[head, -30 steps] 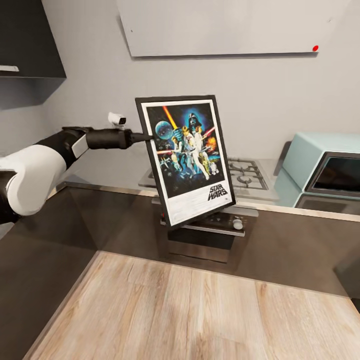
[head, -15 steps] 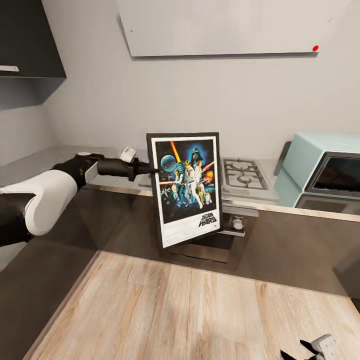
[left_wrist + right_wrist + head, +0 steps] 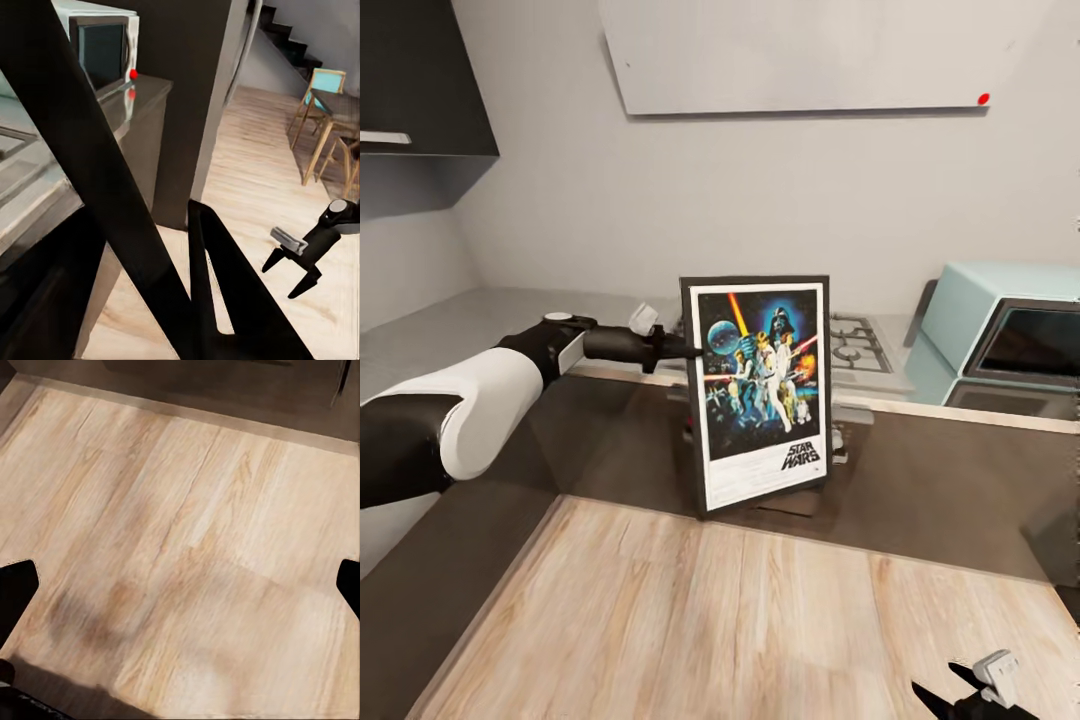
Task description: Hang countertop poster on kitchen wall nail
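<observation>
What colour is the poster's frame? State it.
Black, a thin edge around the white border of the poster; the head view shows it best.

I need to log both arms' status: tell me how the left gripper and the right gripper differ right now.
The left gripper is shut on the poster at its left edge, holding it upright in front of the kitchen countertop; the right gripper holds nothing, its fingers spread open. The left is extended forward at counter height; the right hangs low over the wooden floor. Both have dark fingers.
</observation>
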Robot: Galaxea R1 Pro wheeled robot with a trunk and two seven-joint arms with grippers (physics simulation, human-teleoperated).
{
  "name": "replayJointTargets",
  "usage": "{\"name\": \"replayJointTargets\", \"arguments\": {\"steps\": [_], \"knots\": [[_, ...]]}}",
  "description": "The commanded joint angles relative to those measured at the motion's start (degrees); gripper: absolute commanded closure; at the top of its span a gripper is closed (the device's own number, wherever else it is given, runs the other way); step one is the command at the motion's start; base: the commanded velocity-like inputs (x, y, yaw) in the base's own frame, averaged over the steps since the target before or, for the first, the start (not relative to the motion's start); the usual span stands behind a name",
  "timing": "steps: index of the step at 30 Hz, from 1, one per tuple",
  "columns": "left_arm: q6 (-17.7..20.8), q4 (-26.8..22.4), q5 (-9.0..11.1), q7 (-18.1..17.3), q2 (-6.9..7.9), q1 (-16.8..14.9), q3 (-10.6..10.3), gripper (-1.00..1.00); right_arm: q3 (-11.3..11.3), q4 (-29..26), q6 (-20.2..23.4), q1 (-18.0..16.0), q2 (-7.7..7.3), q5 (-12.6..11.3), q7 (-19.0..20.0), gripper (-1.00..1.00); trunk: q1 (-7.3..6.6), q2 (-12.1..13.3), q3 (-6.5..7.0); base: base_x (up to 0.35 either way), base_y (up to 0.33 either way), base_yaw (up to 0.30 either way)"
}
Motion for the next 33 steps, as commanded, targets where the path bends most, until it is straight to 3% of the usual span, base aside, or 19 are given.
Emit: {"name": "replayJointTargets", "arguments": {"steps": [1, 4, 10, 15, 16, 20, 25, 28, 29, 33], "knots": [[0.0, -0.1, 0.0, -0.1, -0.15, 0.0, -0.1, 1.00, -0.1, 0.0, 0.2, -0.1, 0.00, 0.0, 0.3, -1.00, -0.03, 0.0, -0.05, -0.312, 0.063, 0.000], [0.0, -0.1, 0.0, -0.1, -0.60, 0.0, -0.1, 1.00, -0.1, 0.1, 0.4, -1.0, -0.06, 0.0, 0.5, -1.00, -0.03, 0.0, -0.05, -0.316, 0.051, 0.000], [-0.1, -0.1, -0.2, -0.1, -1.77, 0.2, -0.1, 1.00, -0.1, 0.8, 3.7, -8.1, -0.60, 0.2, 1.7, -1.00, -0.03, 0.0, -0.05, -0.132, 0.013, 0.000], [-0.1, -0.1, -3.6, -0.1, -3.08, 0.4, -0.1, 1.00, 0.0, 1.8, 7.7, -16.2, -3.70, 0.3, 7.6, -1.00, -0.03, 0.0, -0.05, -0.021, 0.002, 0.000], [-0.1, -0.1, -4.6, -0.1, -3.38, 0.5, -0.1, 1.00, 0.0, 3.3, 8.3, -19.3, -5.28, 0.3, 10.9, -1.00, -0.03, 0.0, -0.05, -0.005, 0.000, 0.000], [-0.1, -0.1, -5.8, -0.1, -5.23, 1.7, -0.1, 1.00, 0.1, 8.4, 11.2, -25.6, -8.91, 0.3, 19.2, -1.00, -0.03, 0.0, -0.05, -0.002, 0.000, 0.000], [-0.1, -0.1, -7.3, -0.1, -6.87, 3.4, -0.1, 1.00, 0.1, 10.1, 12.4, -27.7, -11.75, 0.3, 23.9, -1.00, -0.03, 0.0, -0.05, 0.000, 0.000, 0.000], [-0.2, -0.1, -7.6, -0.1, -8.00, 3.9, -0.1, 1.00, 0.1, 10.5, 12.9, -28.4, -12.35, 0.2, 25.5, -1.00, -0.03, 0.0, -0.05, 0.000, 0.000, 0.000], [-0.2, -0.1, -7.8, -0.1, -9.58, 4.1, -0.2, 1.00, 1.0, 10.7, 13.1, -28.7, -12.40, 0.2, 28.4, -1.00, -0.03, 0.0, -0.05, 0.000, 0.000, 0.000], [-1.5, 0.0, -7.8, -0.1, -10.43, 4.2, -0.3, 1.00, 5.0, 10.8, 13.1, -28.8, -12.36, 0.1, 29.8, -1.00, -0.03, 0.0, -0.05, 0.000, 0.000, 0.000]]}}
